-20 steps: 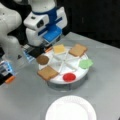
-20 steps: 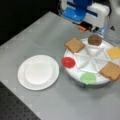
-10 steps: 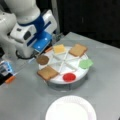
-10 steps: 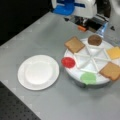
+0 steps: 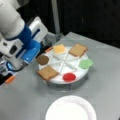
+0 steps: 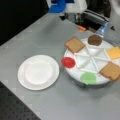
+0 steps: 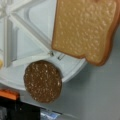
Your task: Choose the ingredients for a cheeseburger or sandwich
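Currently, arm: tilted above tray's left edge in a front view.
Gripper: fingers hidden; grip cannot be told.
Ingredients: patty, bread, cheese on tray.
Plate: bare.

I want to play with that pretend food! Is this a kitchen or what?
Probably a robot lab, not a kitchen. The food is toys on a white divided tray on a bare grey table; a dark perforated board lies at its edge. The robot arm hangs beside the patty; its gripper is unseen.

Matt grey table, speckled rough patty
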Robot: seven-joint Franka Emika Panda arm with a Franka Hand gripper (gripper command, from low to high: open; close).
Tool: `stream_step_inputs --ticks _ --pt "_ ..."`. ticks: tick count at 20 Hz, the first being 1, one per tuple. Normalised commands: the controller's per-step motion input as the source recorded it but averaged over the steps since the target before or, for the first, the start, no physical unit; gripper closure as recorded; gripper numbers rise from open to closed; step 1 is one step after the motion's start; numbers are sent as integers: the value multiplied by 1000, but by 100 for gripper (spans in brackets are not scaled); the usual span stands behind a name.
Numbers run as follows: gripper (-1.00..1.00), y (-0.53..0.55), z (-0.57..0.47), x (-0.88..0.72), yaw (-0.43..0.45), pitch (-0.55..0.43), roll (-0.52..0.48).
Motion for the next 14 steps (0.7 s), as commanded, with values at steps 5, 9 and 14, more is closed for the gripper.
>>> stream_step_inputs --ticks 5,9,14 --pt "-100 -327 -77 166 136 83 502" --pt "-100 -315 -76 241 158 104 543" --pt "-100 -291 -34 298 192 74 578"
